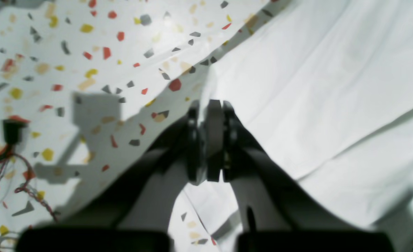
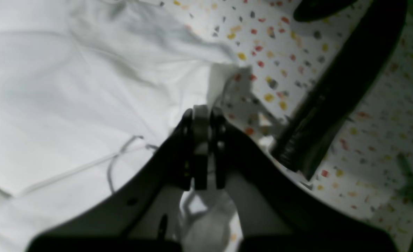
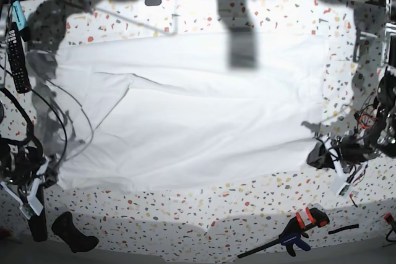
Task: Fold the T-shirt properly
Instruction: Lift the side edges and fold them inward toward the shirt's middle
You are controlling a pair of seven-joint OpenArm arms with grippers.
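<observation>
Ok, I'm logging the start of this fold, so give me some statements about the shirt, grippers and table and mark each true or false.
1. The T-shirt lies spread out on the speckled table. True.
2. The left gripper is wide open. False: its jaws are shut at the shirt's edge.
3. The right gripper is shut, with white cloth at its jaws. True.
4. The shirt is dark blue. False: it is plain white.
5. A clamp with orange parts lies on the table near the front edge. True.
</observation>
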